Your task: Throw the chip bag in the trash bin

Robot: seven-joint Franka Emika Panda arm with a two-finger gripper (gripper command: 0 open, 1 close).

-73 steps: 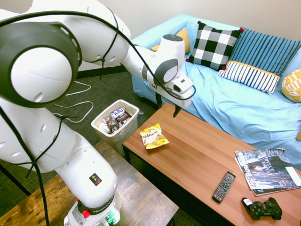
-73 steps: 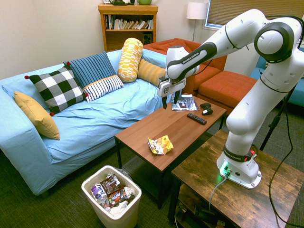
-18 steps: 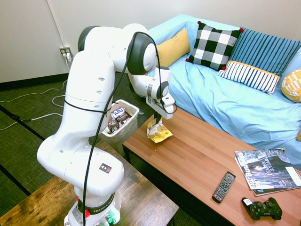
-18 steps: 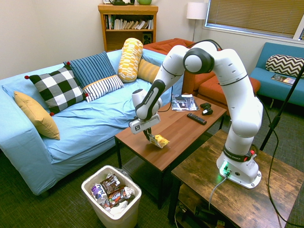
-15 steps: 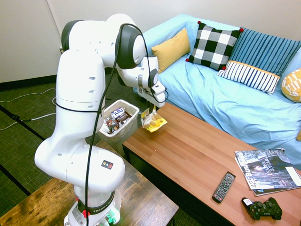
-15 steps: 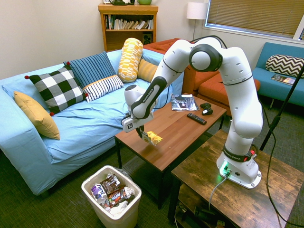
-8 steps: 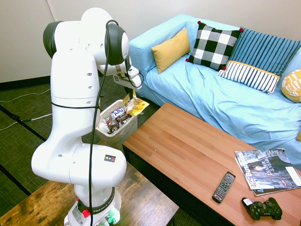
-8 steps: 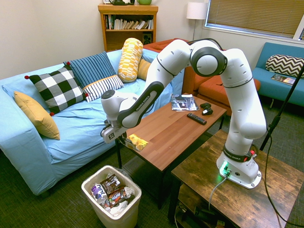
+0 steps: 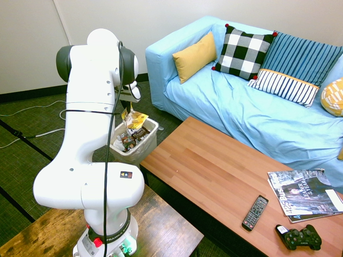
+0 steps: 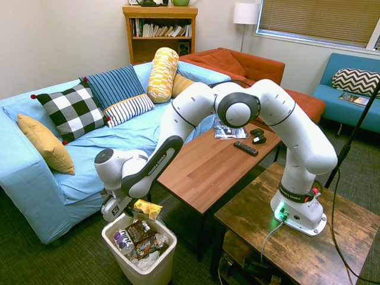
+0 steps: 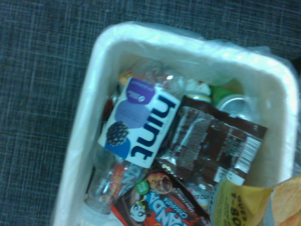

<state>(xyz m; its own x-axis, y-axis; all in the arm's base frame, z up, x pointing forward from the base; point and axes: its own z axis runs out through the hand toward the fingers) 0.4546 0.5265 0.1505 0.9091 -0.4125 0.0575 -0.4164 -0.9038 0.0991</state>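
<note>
My fingers [image 10: 132, 205] pinched the chip bag [image 10: 147, 208] just above the trash bin [image 10: 114, 228]. My wrist view and the second exterior view showed a "hint" bottle [image 11: 139, 122] and dark wrapper [image 11: 211, 148] inside; the first exterior view half hid the bin behind my arm.

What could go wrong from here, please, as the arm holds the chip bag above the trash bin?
1. The trash bin already looks heaped with wrappers, so the chip bag might land on the pile and slide off rather than sink in.
2. The chip bag hangs near the rim on the table side; released there, it might catch the rim and fall outside.
3. The gripper hangs low over the bin, so lowering further might bump the rim.
</note>
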